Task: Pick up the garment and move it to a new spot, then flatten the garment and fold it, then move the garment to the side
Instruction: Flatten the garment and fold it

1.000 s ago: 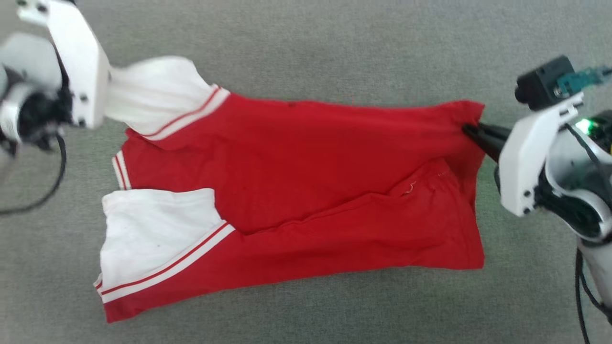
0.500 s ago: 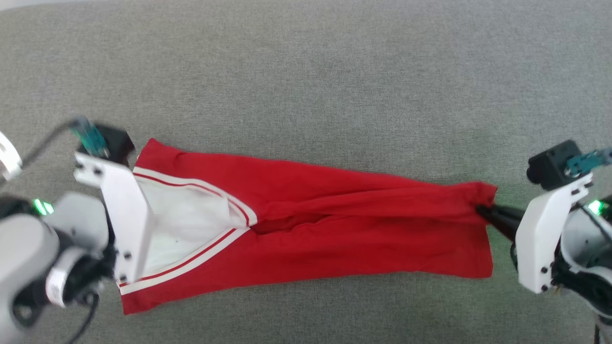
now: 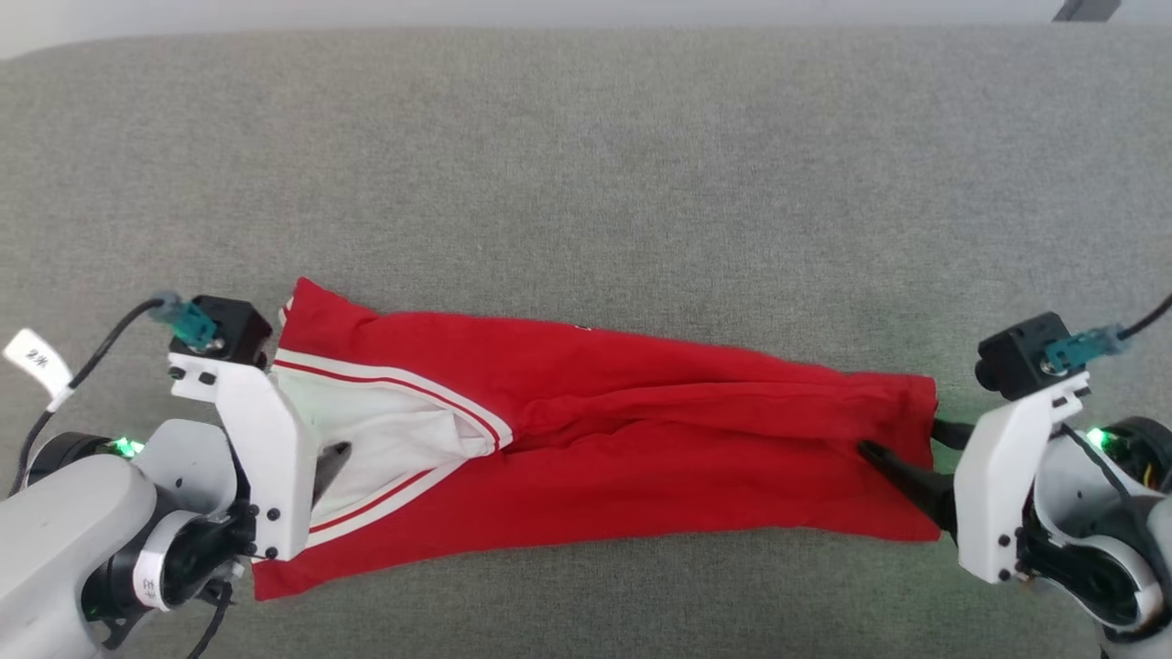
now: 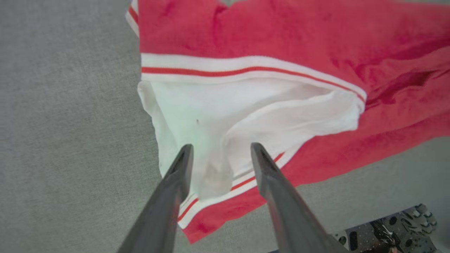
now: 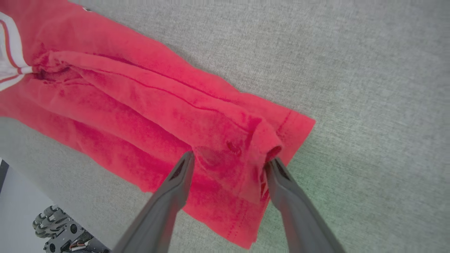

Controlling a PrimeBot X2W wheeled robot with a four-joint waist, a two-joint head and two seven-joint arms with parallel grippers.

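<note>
Your red jersey-style shirt (image 3: 595, 458) with white sleeves and striped trim lies on the grey woven fabric surface (image 3: 586, 183) as a long, narrow band running left to right, red body doubled over lengthwise. By the look of it, the move to a new spot and a first lengthwise fold are done. What seems left is at least one fold across the length, then the shift to the side.

Your left gripper (image 4: 221, 147) stands with its fingers apart over the bunched white sleeve (image 4: 246, 112), pinching nothing. Your right gripper (image 5: 232, 156) is spread wide too, its fingers straddling the rumpled hem (image 5: 281, 140) without clamping it.

Mind the near edge: the shirt's lower border runs close to the surface's front edge, where the wrist views show the robot's metal base (image 5: 56, 225) below. Beyond the shirt, towards the far edge, the grey surface offers broad room, with some at both ends.
</note>
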